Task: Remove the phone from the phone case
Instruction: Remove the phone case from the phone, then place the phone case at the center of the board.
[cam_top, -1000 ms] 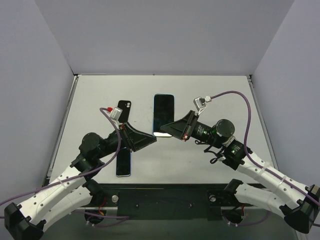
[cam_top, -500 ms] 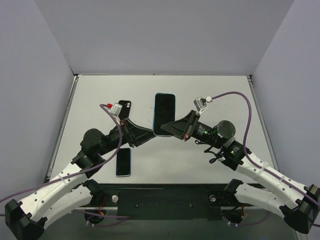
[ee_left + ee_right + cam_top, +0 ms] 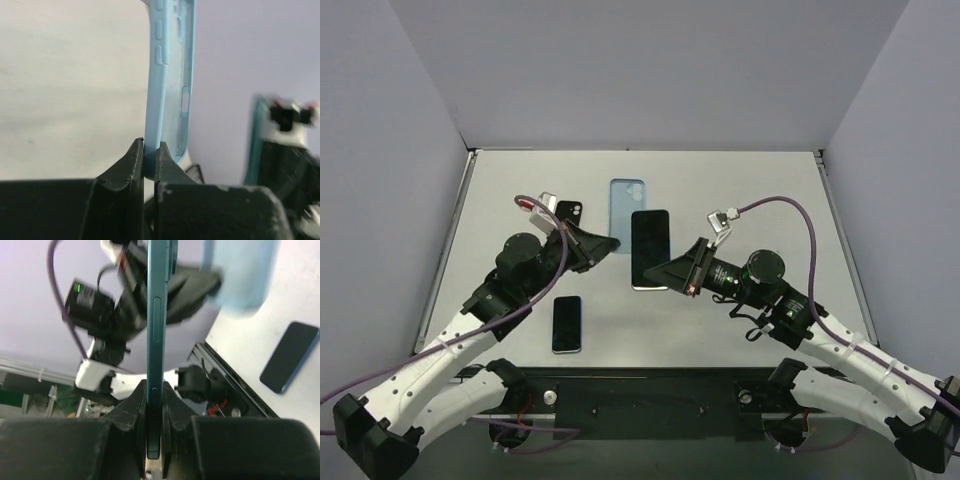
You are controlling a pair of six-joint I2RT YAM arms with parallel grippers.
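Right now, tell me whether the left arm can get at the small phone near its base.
Probably not yet: nothing blocks the small phone, but the left gripper is shut on the blue case.

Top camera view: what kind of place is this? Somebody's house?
Probably a robot test bench, not a house: a plain grey table between bare lilac walls, with two white-and-black robot arms bolted at its near edge. The left gripper pinches a light blue phone case, the right gripper a dark phone.
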